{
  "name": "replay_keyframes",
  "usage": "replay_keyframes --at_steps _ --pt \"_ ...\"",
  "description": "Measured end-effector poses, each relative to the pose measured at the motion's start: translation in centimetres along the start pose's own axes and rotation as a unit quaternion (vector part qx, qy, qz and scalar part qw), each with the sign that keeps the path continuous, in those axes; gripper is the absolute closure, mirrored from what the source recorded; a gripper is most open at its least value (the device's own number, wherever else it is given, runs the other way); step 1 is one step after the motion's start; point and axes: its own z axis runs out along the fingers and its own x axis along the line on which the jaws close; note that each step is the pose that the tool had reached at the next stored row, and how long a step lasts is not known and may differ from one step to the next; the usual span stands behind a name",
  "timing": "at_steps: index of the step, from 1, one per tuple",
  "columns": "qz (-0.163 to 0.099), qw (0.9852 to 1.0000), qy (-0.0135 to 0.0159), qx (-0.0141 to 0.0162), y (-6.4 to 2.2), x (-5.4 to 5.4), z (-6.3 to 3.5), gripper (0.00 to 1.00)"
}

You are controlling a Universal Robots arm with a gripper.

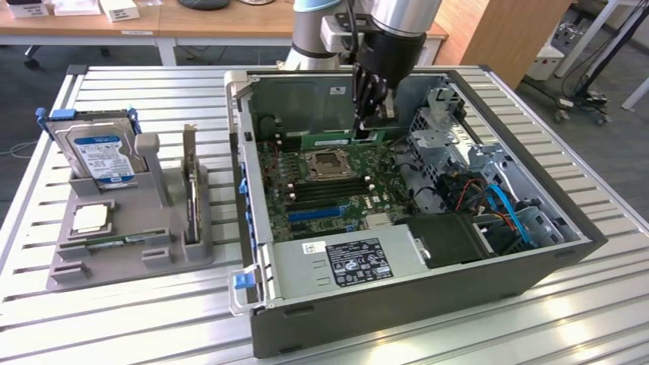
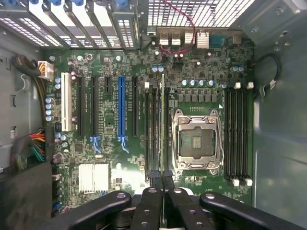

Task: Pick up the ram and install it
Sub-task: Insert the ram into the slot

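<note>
Hand: black hand clamped narrow on thin green ram stick.
Ram: edge-on along black memory slots, beside silver processor socket.
Around: open grey computer case walls; blue-labelled hard drive well apart.

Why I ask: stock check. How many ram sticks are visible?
2: the ram in the gripper inside the case, a second stick lying in the tray; others may be hidden.

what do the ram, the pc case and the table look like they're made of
By looks: the ram is green circuit board, probably fibreglass laminate, with a matte face. the pc case seems to be sheet metal, judging by its thin folded walls, with matte grey paint outside. the table is slatted metal, likely aluminium, with a silvery brushed sheen.
</note>
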Motion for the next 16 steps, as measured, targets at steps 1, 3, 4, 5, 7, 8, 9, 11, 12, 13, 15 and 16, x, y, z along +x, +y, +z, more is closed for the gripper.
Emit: replay_keyframes --at_steps 1,3,4,5,7,8,9,11,12,13,15,16 --pt "0.000 1.0000 0.0000 0.0002 -0.01 0.00 0.17 0.88" --pt "0.000 1.0000 -0.0001 0.0003 -0.02 0.01 0.38 0.88" --pt "0.000 1.0000 0.0000 0.0003 -0.02 0.01 0.38 0.88" --pt "0.000 1.0000 0.0000 0.0003 -0.02 0.01 0.38 0.88" --pt "0.000 1.0000 0.0000 0.0003 -0.02 0.01 0.38 0.88" --pt "0.000 1.0000 0.0000 0.0003 -0.02 0.01 0.38 0.88" --pt "0.000 1.0000 0.0000 0.0003 -0.02 0.01 0.38 0.88" --pt "0.000 1.0000 -0.0001 0.0003 -0.01 -0.04 0.40 0.88" --pt "0.000 1.0000 -0.0001 0.0004 0.00 -0.14 0.41 0.88" --pt "0.000 1.0000 0.0000 0.0003 0.00 -0.27 0.41 0.88" --pt "0.000 1.0000 0.0000 0.0003 -0.01 -0.47 0.43 0.88" --pt "0.000 1.0000 0.0000 0.0003 -0.01 -0.48 0.43 0.88"
